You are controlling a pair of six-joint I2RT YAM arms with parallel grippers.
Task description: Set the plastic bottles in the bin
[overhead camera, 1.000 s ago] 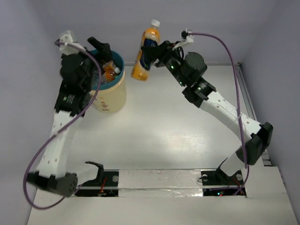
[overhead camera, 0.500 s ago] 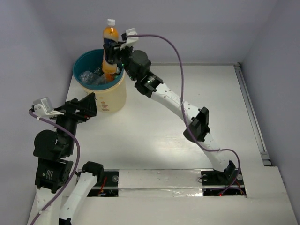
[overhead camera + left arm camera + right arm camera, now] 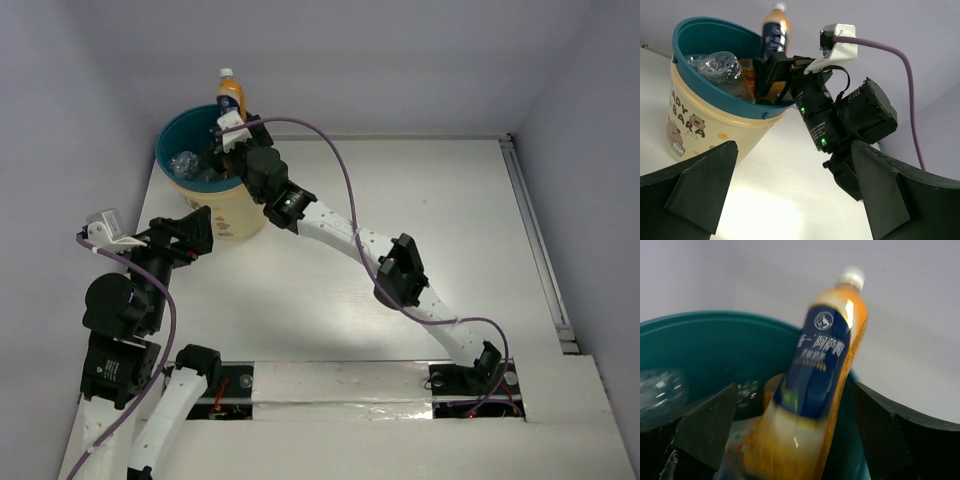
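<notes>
Your right gripper [image 3: 794, 390] has just sprung wide open over the bin [image 3: 705, 335], releasing the orange bottle [image 3: 822, 365], now dropping in tilted: one more bottle deposited.

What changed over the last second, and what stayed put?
The right gripper carried the orange bottle leftward over the bin, lowered it and opened; the bottle now stands loose inside, at the far rim. The left gripper pulled back from the bin. The bin stayed put.

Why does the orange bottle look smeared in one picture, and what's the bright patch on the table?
Right wrist view: the bottle is blurred, worst at its base, probably motion. Left wrist view: glare whitens the middle of the table. Left wrist view: bin sharp.
</notes>
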